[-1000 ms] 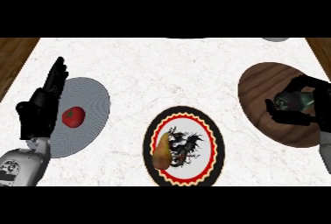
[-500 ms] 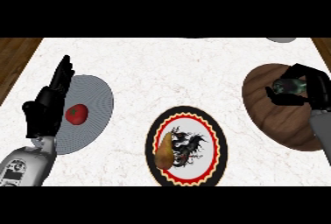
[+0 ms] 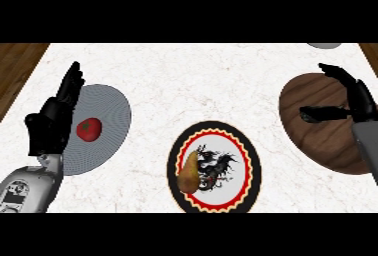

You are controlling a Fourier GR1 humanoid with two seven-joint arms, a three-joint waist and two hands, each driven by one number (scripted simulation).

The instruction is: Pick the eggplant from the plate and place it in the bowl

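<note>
Pear (image 3: 190,172) is brownish and elongated, so the ID is tentative. The pear lies on the left part of the patterned plate (image 3: 253,170), untouched.

Right hand (image 3: 358,102) hovers over the wooden bowl (image 3: 317,135), fingers spread, thumb out, holding nothing, close to the eggplant. Left hand (image 3: 50,122) rests open, fingers up, at the grey plate (image 3: 111,115) beside the tomato (image 3: 88,128).

Risks: the rounded eggplant may roll or slide if the opening fingers nudge it as they withdraw.

Surface: white marbled counter (image 3: 192,85), with dark wood (image 3: 18,65) beyond its left and right edges.
</note>
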